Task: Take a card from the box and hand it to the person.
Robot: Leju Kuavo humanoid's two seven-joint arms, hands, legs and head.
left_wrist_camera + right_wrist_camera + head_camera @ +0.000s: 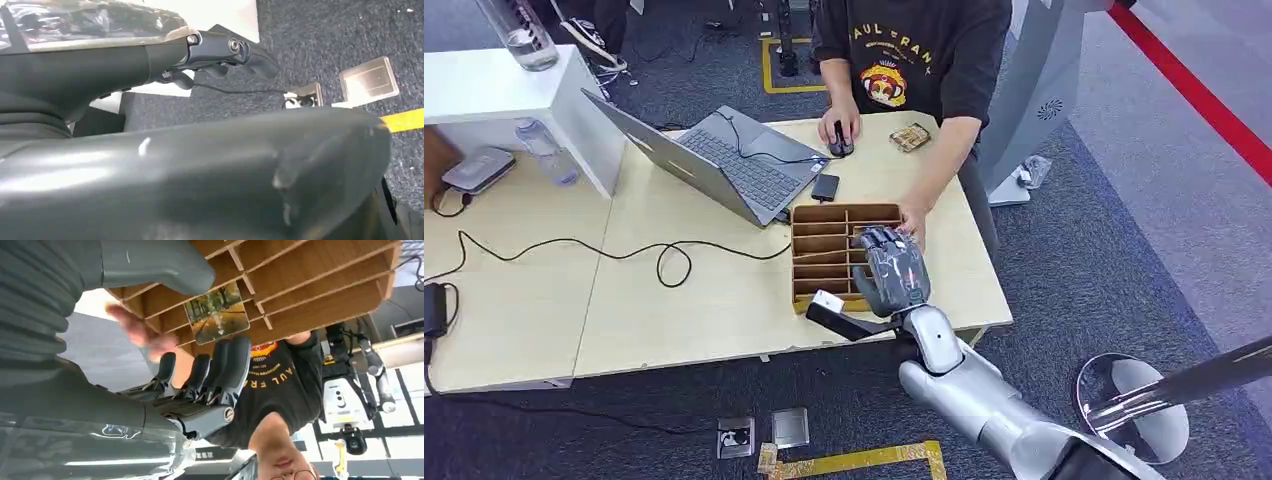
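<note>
Low over the box (844,208), toward its near right corner: the right hand (889,270), palm down. Inside the box, standing on edge in one of the slots (320,295): a card (217,312) with an autumn-tree print, not yet gripped, the thick thumb (160,262) and the dark fingers (231,365) still apart. Fingers about half open around the card, tips just beside its edge; not yet pressing on it, merely bracketing it. Resting on the box's far right rim: the person's hand (912,215), close beside the robot's fingers.

Well away from the box, hanging over the carpet: the left hand (220,50), holding nothing visible; spread of its fingers impossible to judge.

Probably at the grasping step, with lift and handover not yet done.

Risks from here:
- Closing off-centre on a thin, slick card: likely to tip it flat into the slot or squirt it out sideways.
- Lifting at a slant: card edge likely to catch on the slot's divider and peel out of the pinch, or drag the light box along.
- Closing or rising carelessly: may brush the person's hand at the rim.
- Weak pinch: card likely dropped before the handover.
</note>
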